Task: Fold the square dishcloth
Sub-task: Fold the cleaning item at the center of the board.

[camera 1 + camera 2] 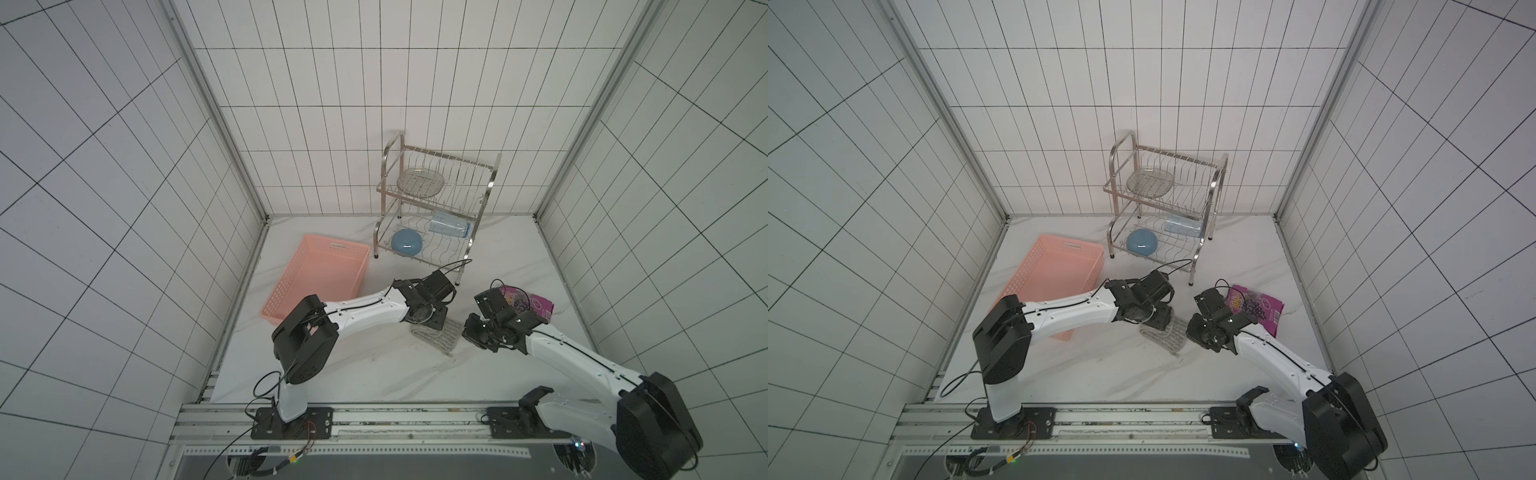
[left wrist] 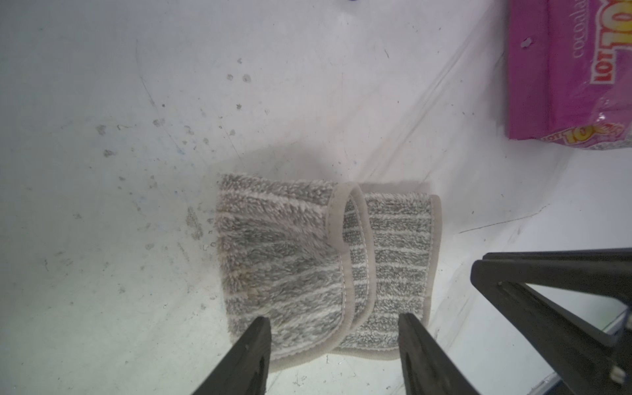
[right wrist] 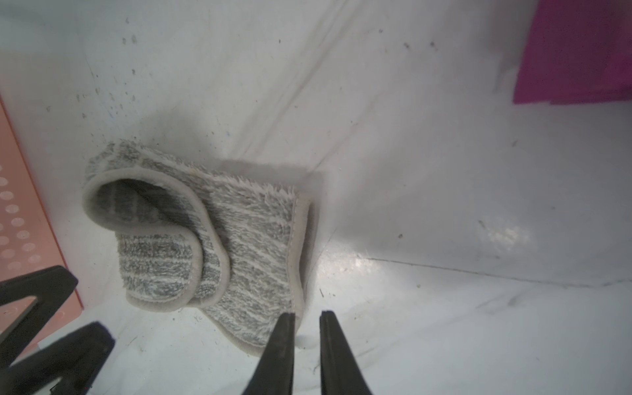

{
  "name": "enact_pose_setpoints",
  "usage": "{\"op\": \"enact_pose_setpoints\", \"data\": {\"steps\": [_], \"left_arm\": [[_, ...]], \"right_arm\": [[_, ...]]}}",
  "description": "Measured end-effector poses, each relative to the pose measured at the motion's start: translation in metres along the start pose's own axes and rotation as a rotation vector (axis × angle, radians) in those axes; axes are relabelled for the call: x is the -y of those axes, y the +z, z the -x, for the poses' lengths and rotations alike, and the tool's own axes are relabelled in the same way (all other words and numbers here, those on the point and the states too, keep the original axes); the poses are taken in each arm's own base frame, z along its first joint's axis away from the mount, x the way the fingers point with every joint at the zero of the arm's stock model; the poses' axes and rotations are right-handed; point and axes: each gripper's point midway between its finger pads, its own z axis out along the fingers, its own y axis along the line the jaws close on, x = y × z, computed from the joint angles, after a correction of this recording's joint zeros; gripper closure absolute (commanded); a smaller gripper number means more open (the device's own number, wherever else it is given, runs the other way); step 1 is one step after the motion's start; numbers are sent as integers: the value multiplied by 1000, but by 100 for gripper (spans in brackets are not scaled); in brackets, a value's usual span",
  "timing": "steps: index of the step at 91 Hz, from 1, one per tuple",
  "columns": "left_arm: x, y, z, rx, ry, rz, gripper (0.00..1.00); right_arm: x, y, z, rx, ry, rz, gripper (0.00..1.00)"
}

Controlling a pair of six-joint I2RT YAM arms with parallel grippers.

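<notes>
From here I see the dishcloth (image 1: 441,338) (image 2: 301,260) lying on the table (image 1: 374,374) between the pink basket (image 1: 320,270) and the purple packet (image 1: 536,305), loosely folded, with one hemmed edge curled back over itself. My left gripper (image 2: 334,320) hangs just above its near edge with the jaws wide, one finger over each side of the overlapping hem and nothing between them. My right gripper (image 3: 307,316) sits at the cloth's other side, jaws narrowed to a slim gap that shows only bare table, one fingertip (image 3: 285,321) overlapping the hem.
</notes>
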Motion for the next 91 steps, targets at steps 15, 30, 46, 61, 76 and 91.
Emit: {"op": "enact_pose_setpoints", "data": {"steps": [15, 30, 46, 61, 76, 91], "left_arm": [[2, 12, -1, -10, 23, 36, 38], [-3, 27, -12, -47, 35, 74, 33], [-3, 34, -18, -62, 45, 90, 31], [0, 36, -22, -63, 64, 97, 31], [0, 40, -23, -67, 75, 107, 29], [-2, 48, -26, -79, 82, 121, 28]], "right_arm": [[1, 5, -1, -15, 14, 8, 82], [4, 11, 0, -24, 26, 6, 83], [10, 19, -2, -44, 39, -7, 84], [9, 25, -3, -56, 40, -1, 84], [9, 30, -3, -67, 46, -1, 84], [8, 33, -3, -77, 46, 4, 84]]}}
